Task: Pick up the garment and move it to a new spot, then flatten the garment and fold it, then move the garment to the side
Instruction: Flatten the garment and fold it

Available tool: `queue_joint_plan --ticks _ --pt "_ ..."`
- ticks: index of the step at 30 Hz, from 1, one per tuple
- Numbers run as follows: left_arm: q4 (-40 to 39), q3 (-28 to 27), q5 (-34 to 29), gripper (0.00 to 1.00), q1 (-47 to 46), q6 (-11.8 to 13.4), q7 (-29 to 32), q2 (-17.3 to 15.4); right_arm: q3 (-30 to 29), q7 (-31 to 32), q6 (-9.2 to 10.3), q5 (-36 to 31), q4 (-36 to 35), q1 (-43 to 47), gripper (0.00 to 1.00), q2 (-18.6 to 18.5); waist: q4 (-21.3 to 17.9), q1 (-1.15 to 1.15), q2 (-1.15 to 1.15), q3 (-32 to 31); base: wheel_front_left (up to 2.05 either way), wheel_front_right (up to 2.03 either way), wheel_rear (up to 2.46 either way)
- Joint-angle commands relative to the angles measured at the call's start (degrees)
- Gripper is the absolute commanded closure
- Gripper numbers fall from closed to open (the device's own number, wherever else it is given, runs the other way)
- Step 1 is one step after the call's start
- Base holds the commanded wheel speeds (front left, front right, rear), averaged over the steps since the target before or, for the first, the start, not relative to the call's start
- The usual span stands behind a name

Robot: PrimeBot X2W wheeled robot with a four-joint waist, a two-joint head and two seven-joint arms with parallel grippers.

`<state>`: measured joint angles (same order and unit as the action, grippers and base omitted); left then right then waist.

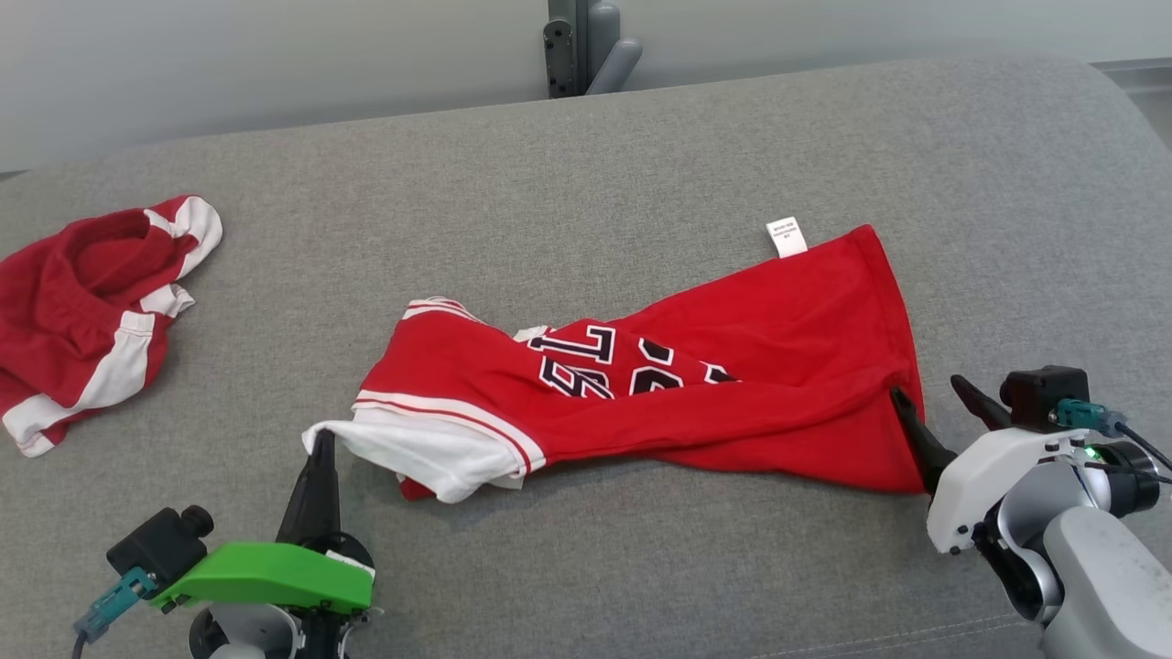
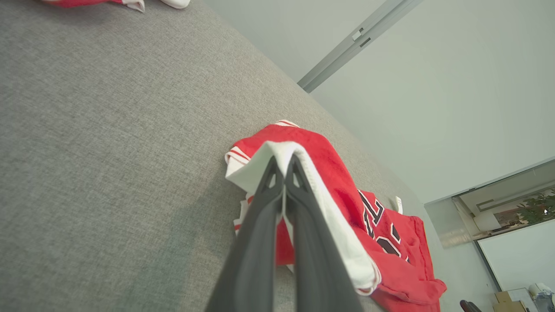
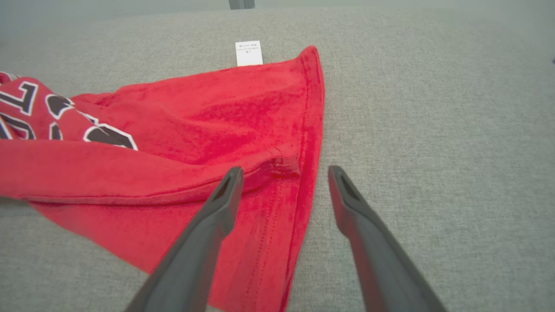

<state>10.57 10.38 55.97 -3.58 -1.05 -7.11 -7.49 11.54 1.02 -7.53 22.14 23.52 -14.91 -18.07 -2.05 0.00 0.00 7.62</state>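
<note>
The garment (image 1: 732, 366) is a red jersey with dark white-edged lettering and white trim, lying stretched sideways across the grey cushion. My left gripper (image 1: 322, 441) is shut on the garment's white sleeve edge at its left end; the left wrist view shows the white cloth (image 2: 303, 173) pinched between the left gripper (image 2: 284, 161) fingertips. My right gripper (image 1: 929, 394) stands open at the garment's right hem. In the right wrist view the right gripper (image 3: 285, 173) straddles the red hem (image 3: 303, 182), one finger over the cloth, the other over bare cushion.
A second red and white garment (image 1: 87, 311) lies bunched at the cushion's far left. A white care label (image 1: 786, 235) sticks out at the jersey's far edge. The grey cushion (image 1: 641, 165) reaches back to a pale wall with a grey bracket (image 1: 586, 46).
</note>
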Motion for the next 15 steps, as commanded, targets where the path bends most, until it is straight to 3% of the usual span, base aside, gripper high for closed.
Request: queue_joint_plan --ticks 1,15 --pt "0.14 -0.03 -0.72 1.00 -1.15 -0.12 0.04 -0.39 0.93 0.34 0.08 1.22 1.89 -1.67 0.00 -0.82 0.21 0.00 0.00 0.15 0.00 0.00 0.00" --pt "1.34 -0.19 -0.48 1.00 -2.27 -0.54 -0.25 -1.09 11.78 -2.74 0.08 8.39 15.79 -11.65 0.00 -2.70 0.74 0.00 0.00 1.32 0.00 0.00 0.00"
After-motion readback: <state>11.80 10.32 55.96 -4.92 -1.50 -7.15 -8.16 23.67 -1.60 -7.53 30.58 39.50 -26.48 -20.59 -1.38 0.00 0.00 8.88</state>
